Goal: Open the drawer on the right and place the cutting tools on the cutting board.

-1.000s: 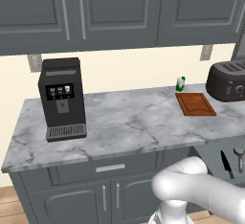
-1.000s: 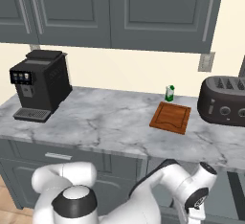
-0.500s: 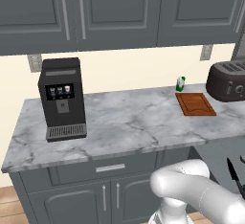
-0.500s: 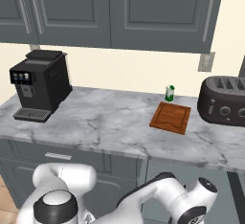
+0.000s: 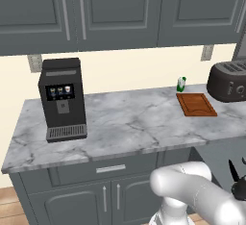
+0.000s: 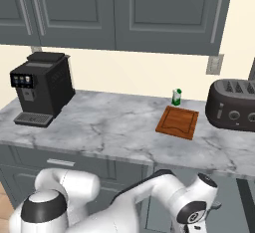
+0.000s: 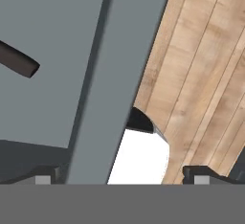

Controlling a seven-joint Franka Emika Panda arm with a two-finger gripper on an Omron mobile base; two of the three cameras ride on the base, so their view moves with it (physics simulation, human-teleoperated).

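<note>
Arm's swung lower over the last second, covering more of the open drawer [image 7: 52, 74] at lower right. Gripper [image 7: 119, 173] spread wide, holding nothing, hanging over the drawer's edge. Knife [image 5: 233, 170] partly visible inside. Cutting board [image 5: 196, 104] bare on bench [image 5: 125, 123]; grasp comes next.

light: even, soft, no glare
shadows: faint under coffee machine [image 5: 62, 99]
focus: sharp, hand view coarse

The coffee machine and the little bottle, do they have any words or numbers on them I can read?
No readable words or numbers.
coffee machine: small lit panel icons, too tiny to read.
green-and-white bottle: label too blurred to read.
toaster: knobs, no legible marks.
</note>
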